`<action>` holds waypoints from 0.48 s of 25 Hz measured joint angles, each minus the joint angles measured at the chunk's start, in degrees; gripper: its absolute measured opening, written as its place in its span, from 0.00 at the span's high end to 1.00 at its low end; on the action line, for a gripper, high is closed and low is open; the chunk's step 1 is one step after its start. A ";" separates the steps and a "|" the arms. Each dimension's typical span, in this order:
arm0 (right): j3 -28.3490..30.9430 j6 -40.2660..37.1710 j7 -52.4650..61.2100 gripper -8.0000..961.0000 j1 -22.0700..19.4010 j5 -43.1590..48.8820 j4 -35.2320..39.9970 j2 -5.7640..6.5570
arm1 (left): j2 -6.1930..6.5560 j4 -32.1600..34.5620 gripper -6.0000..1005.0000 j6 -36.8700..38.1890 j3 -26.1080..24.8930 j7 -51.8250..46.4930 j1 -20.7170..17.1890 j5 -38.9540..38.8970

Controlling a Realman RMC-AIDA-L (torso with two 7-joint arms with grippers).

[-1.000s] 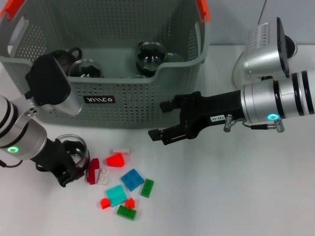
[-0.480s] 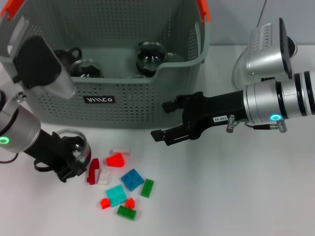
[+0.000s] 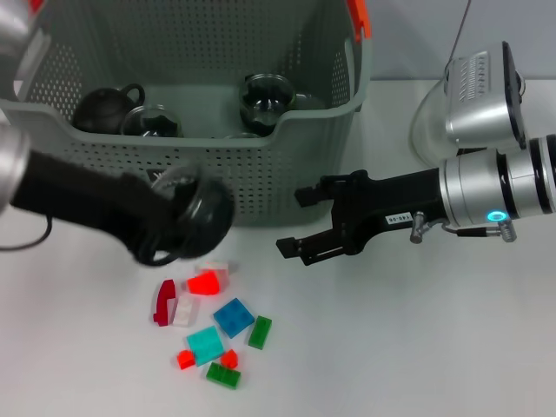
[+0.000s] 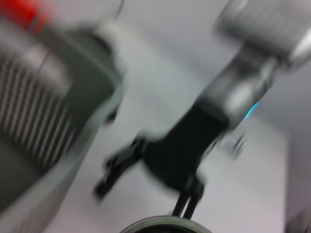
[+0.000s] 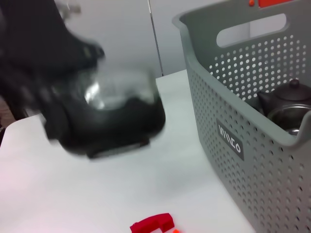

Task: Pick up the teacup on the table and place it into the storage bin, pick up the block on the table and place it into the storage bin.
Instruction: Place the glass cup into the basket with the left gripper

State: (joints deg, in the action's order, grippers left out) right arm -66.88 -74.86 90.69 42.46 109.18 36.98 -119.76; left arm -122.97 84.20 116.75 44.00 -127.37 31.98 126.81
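A clear glass teacup (image 3: 193, 204), seemingly gripped by the blurred left claw (image 3: 178, 217), is held before the perforated grey-green storage bin (image 3: 261, 178), while the right claw (image 3: 300, 221) is held spread above the white counter (image 3: 391, 347).

Left claw (image 3: 178, 217) and teacup (image 3: 187, 193) motion-blurred; grip unreadable; label hidden behind them.

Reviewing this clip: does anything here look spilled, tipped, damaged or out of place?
Nothing stands out. The left end effector carries the glass teacup in front of the storage bin; blocks lie scattered on the table, and the right end effector hovers open.
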 joint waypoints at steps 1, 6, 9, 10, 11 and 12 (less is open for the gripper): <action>0.00 -0.07 -0.07 0.02 -0.08 0.06 0.00 0.01 | 0.60 -0.88 0.96 0.26 -1.00 -0.22 0.39 -2.00; 0.00 -0.48 -0.81 0.02 -0.16 0.24 0.00 0.08 | 4.46 -5.70 0.96 -2.83 -3.18 -0.29 3.35 -6.36; 0.00 -0.56 -1.27 0.02 -0.13 0.25 -0.05 -0.03 | 6.82 -10.36 0.96 -8.98 -4.10 1.92 7.65 -6.69; 0.00 -0.62 -1.27 0.02 -0.08 0.25 -0.01 -0.07 | 7.61 -11.99 0.96 -12.27 -4.13 2.94 9.62 -6.60; 0.00 -0.67 -1.25 0.02 -0.03 0.24 0.02 -0.09 | 7.61 -11.99 0.96 -12.27 -4.13 2.94 9.62 -6.60; 0.00 -0.70 -1.24 0.02 0.02 0.25 0.02 -0.12 | 8.08 -12.77 0.96 -14.98 -4.12 3.37 10.71 -6.31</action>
State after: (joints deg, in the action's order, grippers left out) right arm -66.88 -75.56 89.44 42.48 109.43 37.01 -119.88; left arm -114.90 71.43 101.77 39.88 -124.00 42.69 120.50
